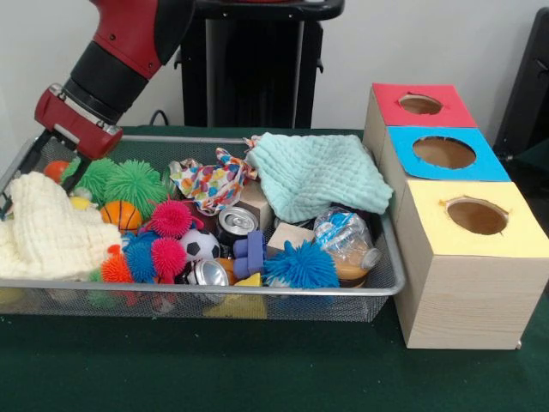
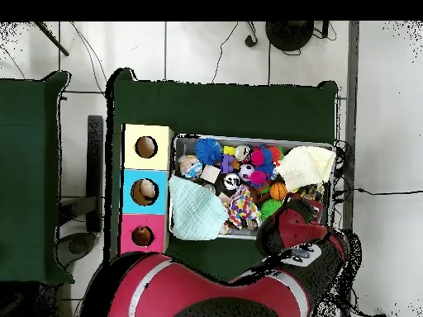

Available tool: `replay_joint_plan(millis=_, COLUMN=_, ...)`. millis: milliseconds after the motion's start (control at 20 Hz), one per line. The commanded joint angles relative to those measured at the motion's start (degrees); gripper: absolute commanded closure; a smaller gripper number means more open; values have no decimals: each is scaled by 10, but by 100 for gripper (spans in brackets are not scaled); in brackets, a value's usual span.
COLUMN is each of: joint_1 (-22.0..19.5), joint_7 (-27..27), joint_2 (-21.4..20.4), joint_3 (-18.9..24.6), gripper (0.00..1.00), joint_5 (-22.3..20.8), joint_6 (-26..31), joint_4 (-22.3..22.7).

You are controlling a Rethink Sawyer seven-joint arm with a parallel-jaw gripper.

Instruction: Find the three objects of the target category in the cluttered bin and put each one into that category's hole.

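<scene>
The wire mesh bin (image 1: 214,290) stands on the green table, full of clutter; it also shows in the overhead view (image 2: 248,139). No plush animal shows in either view. My gripper (image 1: 23,176) hangs over the bin's left end, at the upper edge of a cream cloth (image 1: 43,232). The red wrist (image 2: 289,224) covers it in the overhead view. The red-surrounded hole (image 1: 419,104) is on the farthest box, right of the bin; it also shows in the overhead view (image 2: 142,236).
A mint cloth (image 1: 322,176) drapes over the bin's far right corner, and a patterned cloth (image 1: 210,180) lies beside it. Spiky balls (image 1: 169,219), a small football (image 1: 200,245), cans (image 1: 236,221), a plastic bottle (image 1: 347,245) and wooden blocks fill the bin. Blue-surrounded (image 1: 443,152) and yellow-surrounded (image 1: 476,215) holes lie nearer.
</scene>
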Motion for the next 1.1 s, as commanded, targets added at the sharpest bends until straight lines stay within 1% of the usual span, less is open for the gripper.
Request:
replay_joint_plan(millis=50, joint_1=11, joint_7=37, joint_2=27, joint_3=29, gripper=0, joint_5=45, joint_6=-84, joint_4=-63)
replay_joint_plan(millis=200, joint_1=15, joint_7=35, joint_2=31, joint_3=21, gripper=0, joint_5=50, joint_6=-93, joint_4=-60)
replay_joint_plan(millis=250, joint_1=18, joint_7=32, joint_2=36, joint_3=14, gripper=100, joint_5=56, joint_6=-102, joint_4=-61)
replay_joint_plan(millis=400, joint_1=22, joint_7=31, joint_2=42, joint_3=6, gripper=100, joint_5=68, joint_6=-118, joint_4=-57)
replay_joint_plan(millis=500, joint_1=21, joint_7=30, joint_2=38, joint_3=10, gripper=100, joint_5=58, joint_6=-107, joint_4=-58)
replay_joint_plan(millis=650, joint_1=24, joint_7=32, joint_2=40, joint_3=11, gripper=100, joint_5=59, joint_6=-111, joint_4=-57)
replay_joint_plan(millis=1100, joint_1=41, joint_7=30, joint_2=51, joint_3=-8, gripper=100, joint_5=88, joint_6=-137, joint_4=-46)
